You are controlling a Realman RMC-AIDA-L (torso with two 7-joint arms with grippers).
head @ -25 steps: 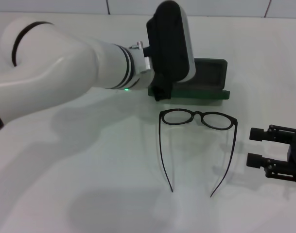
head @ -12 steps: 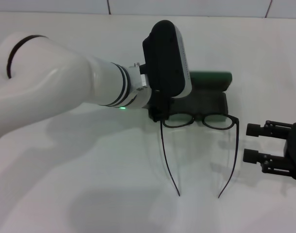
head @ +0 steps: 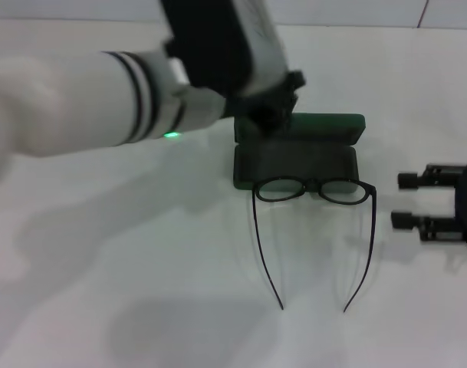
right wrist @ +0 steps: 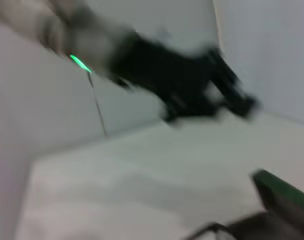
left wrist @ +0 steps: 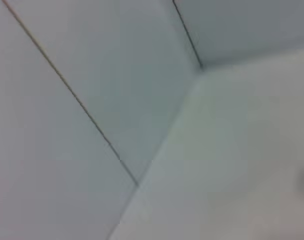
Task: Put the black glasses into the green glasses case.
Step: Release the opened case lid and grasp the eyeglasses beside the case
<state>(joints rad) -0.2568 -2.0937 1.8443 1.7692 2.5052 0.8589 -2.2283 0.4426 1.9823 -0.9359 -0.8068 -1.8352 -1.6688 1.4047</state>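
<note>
**Case open, glasses not yet picked up**

My left pincer hangs above the far left corner of the green glasses case. It holds nothing that I can see; its fingers are shut. My left wrist view gives only wall and bare counter, no help there.

The case lies open on the white counter, green lid flat at the far side, dark tray toward me. The black glasses sit on the counter right at the tray's near edge, lenses touching or overlapping that edge, I cannot tell which. Both temple arms are unfolded and run toward me.

My right pincer hovers beside the glasses' right side, near but apart, fingers spread with an open gap, gripping nothing. From my right wrist view I catch a corner of the case and the blurred left pincer beyond.

Step in hand, as I judge it: the case is ready, the grasp comes next. The next move calls for a pinch on the thin frame, probably at the bridge or a rim, then a short lift and carry over the tray. The spread temple arms may hang outside the case unless folded.
</note>
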